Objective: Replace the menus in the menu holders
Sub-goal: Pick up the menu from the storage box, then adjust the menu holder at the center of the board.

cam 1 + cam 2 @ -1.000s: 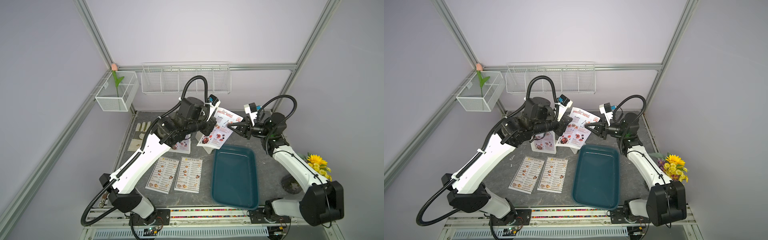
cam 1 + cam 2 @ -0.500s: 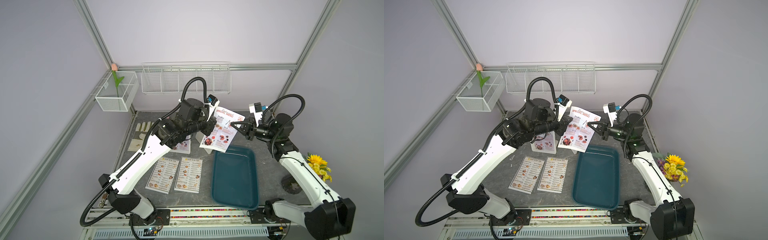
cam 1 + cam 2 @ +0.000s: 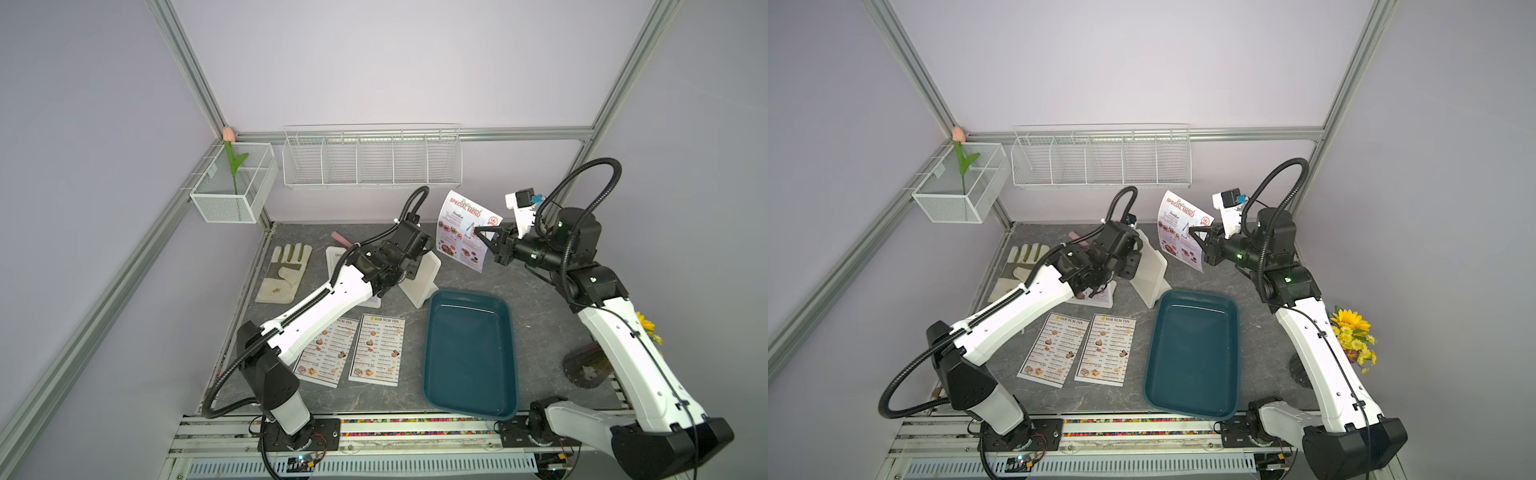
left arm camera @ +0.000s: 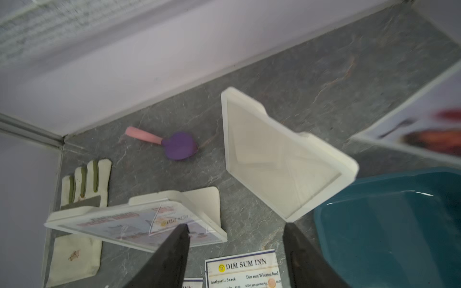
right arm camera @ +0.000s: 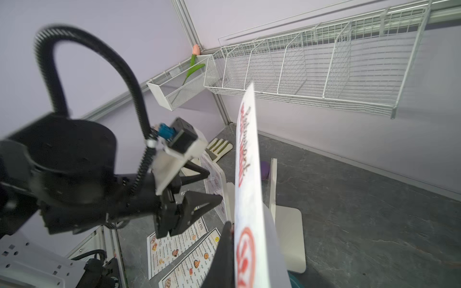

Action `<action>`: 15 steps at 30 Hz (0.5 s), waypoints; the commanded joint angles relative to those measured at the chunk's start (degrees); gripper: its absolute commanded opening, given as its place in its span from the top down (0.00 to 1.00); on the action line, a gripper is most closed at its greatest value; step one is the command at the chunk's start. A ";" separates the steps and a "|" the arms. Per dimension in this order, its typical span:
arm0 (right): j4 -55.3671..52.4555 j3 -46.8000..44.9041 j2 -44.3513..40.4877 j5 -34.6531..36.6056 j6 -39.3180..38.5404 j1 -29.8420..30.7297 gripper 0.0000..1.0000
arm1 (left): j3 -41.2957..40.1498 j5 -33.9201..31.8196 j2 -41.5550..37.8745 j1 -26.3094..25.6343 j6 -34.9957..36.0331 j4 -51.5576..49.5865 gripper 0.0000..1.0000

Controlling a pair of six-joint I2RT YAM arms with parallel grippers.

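My right gripper [image 3: 478, 229] is shut on one edge of a red-headed SPECIAL MENU sheet [image 3: 465, 232], held upright in the air at the back right; the sheet shows edge-on in the right wrist view [image 5: 249, 194]. My left gripper [image 4: 237, 232] is open and holds nothing, hovering over the table between the two white menu holders. One holder [image 4: 282, 159] is empty and stands beside the tray. The other holder [image 4: 139, 224] holds a second SPECIAL MENU sheet and lies mostly under my left arm in both top views. Two DIM SUM INN menus [image 3: 328, 353] [image 3: 378, 353] lie flat side by side near the front.
A dark teal tray [image 3: 469, 357] sits right of the flat menus. A work glove [image 3: 284, 270] lies at the back left, and a pink-handled purple spoon [image 4: 179, 145] near the back wall. Yellow flowers [image 3: 1350, 332] stand at the right edge. Wire baskets [image 3: 372, 156] hang on the back wall.
My right gripper shut on the SPECIAL MENU sheet and carried it right and up. My left gripper opened, let go of the sheet and dropped back toward the holders.
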 commanded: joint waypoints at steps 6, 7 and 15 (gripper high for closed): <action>-11.45 11.76 6.87 14.41 -5.21 5.58 0.94 | -2.90 -1.41 7.50 2.85 -6.56 7.98 0.47; -11.63 12.41 7.58 14.93 -5.12 5.83 0.93 | -2.51 -1.27 8.31 3.35 -6.67 8.51 0.47; -12.04 12.59 9.09 23.53 -3.95 6.55 0.94 | 2.38 1.06 13.84 7.50 -5.10 10.68 0.46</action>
